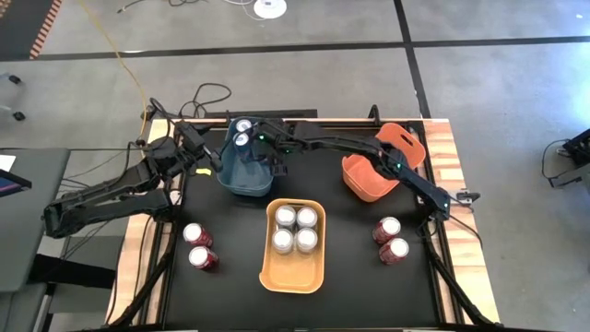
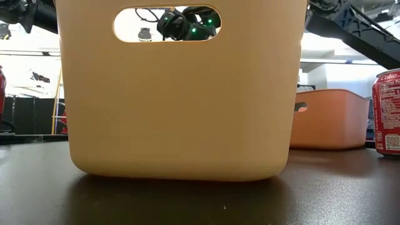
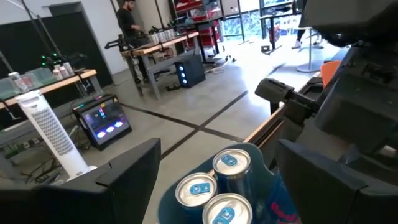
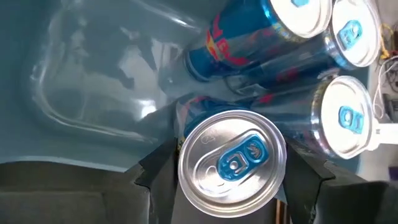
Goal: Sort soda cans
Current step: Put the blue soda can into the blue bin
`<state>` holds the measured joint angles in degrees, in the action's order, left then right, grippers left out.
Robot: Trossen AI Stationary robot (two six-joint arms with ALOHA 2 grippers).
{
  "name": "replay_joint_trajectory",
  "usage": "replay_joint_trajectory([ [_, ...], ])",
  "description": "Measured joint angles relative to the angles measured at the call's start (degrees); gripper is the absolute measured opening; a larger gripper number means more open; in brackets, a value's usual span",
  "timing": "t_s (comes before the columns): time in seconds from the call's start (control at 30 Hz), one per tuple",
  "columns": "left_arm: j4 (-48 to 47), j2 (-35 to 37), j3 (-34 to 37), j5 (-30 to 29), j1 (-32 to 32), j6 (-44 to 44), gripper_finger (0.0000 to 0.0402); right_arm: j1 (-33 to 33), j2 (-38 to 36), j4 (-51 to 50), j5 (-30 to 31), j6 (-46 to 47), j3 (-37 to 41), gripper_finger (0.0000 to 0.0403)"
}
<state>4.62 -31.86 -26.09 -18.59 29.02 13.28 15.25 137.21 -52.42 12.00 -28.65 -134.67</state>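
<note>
Three dark blue soda cans [image 4: 323, 37] stand together at the far end of the teal bin [image 1: 244, 171]. My right gripper [image 4: 233, 168] reaches over from the table's right, slanting down into that bin [image 4: 87, 99], and is shut on another dark blue can [image 4: 231, 158]. My left gripper [image 1: 205, 152] is open and level by the bin's left side, its fingers wide apart in front of the three cans [image 3: 217, 180]. Several silver cans [image 1: 296, 228] stand in the yellow-orange bin [image 1: 293, 275]. Red cans stand on the table at the left [image 1: 200, 245] and right [image 1: 391, 240]. My right gripper pinches the dark blue can between its two fingers [image 4: 155, 177], on opposite sides of the can's wall just below the silver top [image 4: 186, 180]. The fingers come from above, slanting down from the table's right. The can's bottom is hidden, so whether it rests on the bin's floor does not show.
An orange bin [image 1: 378, 166] stands at the back right, under my right arm. In the low view the yellow-orange bin [image 2: 181, 94] fills most of the picture, with the orange bin [image 2: 328, 119] and a red can [image 2: 387, 112] beside it. Bare table lies along the near edge.
</note>
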Motion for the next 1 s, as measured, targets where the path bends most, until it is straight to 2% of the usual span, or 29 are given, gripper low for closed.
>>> replay_joint_trajectory([
  [0.67, 0.02, 0.00, 0.00, 0.00, 0.00, -0.62, 0.0313, 0.44, -0.07, 2.52, -1.20, -2.66, 0.04, 0.0303],
  [1.0, -0.16, 0.00, 0.00, 0.00, 0.00, -0.62, 0.0313, 2.22, -0.33, 7.54, -1.39, -0.86, 0.04, 0.0310],
])
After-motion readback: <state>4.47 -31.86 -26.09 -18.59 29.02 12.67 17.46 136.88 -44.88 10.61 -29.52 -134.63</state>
